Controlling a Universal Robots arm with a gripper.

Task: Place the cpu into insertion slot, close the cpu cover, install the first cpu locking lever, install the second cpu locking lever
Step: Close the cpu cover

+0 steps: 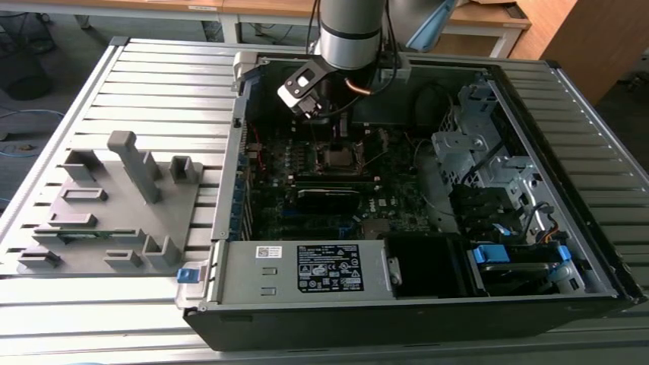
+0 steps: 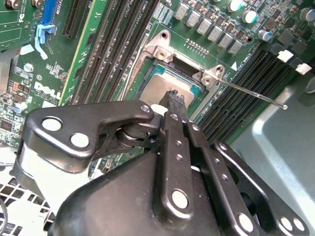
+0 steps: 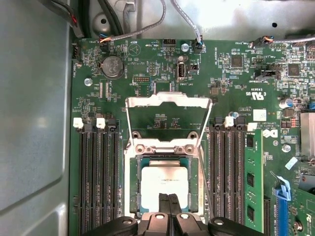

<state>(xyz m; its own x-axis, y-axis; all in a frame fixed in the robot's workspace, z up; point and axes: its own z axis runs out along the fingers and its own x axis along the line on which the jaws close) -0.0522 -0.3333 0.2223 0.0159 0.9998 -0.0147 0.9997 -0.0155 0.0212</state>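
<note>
The cpu (image 3: 157,183) lies flat in the insertion slot (image 3: 132,192), its silver-grey top facing up; the second wrist view shows the cpu (image 2: 156,88) inside the socket's metal rim (image 2: 162,49). The cpu cover (image 3: 168,100) stands swung open behind the socket, with the green board visible through its window. My gripper (image 3: 169,197) is shut, fingers pressed together with nothing between them, the tips over the cpu's near edge (image 2: 175,100). A thin locking lever (image 2: 251,93) sticks out sideways from the socket corner. In the exterior view the gripper (image 1: 322,114) hangs just above the socket (image 1: 338,156).
Black memory slots (image 3: 98,177) flank the socket on both sides, and a green card (image 3: 253,182) stands beside the other bank (image 3: 229,177). Cables (image 3: 147,27) cross behind the board. The case wall (image 3: 34,123), a drive cage (image 1: 476,152) and the power supply (image 1: 304,270) hem in the space. A grey fixture (image 1: 112,205) lies outside.
</note>
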